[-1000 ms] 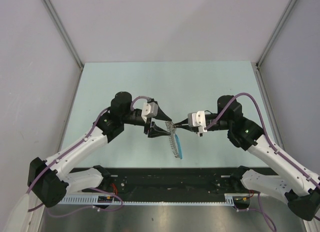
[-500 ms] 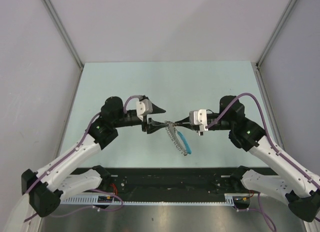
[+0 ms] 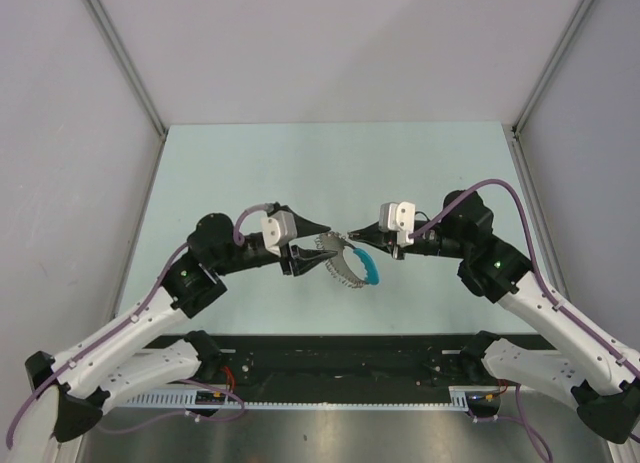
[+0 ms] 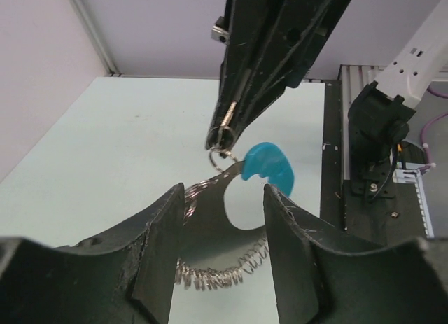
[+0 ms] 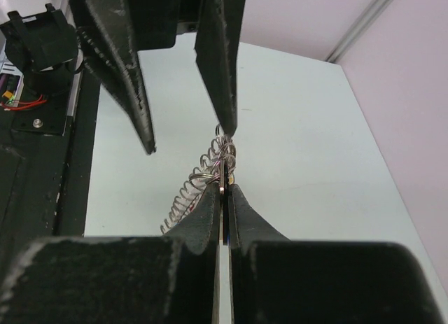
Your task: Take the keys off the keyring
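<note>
There's the right pincer (image 3: 352,237) clenched on the keyring (image 4: 222,136), blue grip (image 4: 268,168) and coil (image 3: 340,271) hanging toward five o'clock, the left pincer (image 4: 222,198), jaws apart, waiting just at the ring's nine o'clock, the keys too small to pick out.

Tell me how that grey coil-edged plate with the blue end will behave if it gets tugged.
Probably stiff: the curved grey plate with a coil along its edge hangs from the right gripper, which pinches a small ring. Likely light, since one fingertip pinch seems to carry it. The blue end hangs free, so it may swing.
</note>
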`<state>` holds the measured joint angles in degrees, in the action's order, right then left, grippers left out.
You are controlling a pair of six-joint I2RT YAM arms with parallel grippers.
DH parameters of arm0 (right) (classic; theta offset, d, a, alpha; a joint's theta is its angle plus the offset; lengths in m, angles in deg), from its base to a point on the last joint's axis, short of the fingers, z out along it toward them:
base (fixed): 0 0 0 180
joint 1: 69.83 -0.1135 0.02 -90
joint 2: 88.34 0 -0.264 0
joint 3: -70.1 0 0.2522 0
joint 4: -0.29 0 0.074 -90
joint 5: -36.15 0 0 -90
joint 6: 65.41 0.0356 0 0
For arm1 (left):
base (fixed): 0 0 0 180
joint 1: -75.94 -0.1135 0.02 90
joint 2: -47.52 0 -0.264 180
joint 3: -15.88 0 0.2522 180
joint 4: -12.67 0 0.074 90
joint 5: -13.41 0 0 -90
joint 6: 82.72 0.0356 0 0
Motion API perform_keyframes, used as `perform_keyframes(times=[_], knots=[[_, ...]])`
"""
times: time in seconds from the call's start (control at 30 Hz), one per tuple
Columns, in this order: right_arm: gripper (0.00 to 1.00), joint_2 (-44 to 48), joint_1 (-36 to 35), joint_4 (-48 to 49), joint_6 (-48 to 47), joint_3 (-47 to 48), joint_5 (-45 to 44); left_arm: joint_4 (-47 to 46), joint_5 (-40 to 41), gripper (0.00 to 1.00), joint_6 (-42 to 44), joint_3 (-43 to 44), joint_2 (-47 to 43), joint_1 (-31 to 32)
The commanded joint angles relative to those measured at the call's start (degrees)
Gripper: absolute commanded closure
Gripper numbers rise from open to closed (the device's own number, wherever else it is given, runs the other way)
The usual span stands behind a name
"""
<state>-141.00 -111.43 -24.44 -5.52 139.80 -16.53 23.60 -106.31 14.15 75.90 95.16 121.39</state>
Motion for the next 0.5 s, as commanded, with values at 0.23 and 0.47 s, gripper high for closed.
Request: perform_keyframes(times=[0.23, 0.47], knots=[[1.00, 0.46, -0.06, 5.60, 3.74, 0.66, -2.34, -4.99, 10.54, 0.51, -0.99, 0.76, 3.60, 5.79], [1.00, 0.28, -0.14, 4.99, 4.27, 0.66, -3.04, -4.03, 15.39, 0.56, -0.63, 2.52, 3.96, 6.67]])
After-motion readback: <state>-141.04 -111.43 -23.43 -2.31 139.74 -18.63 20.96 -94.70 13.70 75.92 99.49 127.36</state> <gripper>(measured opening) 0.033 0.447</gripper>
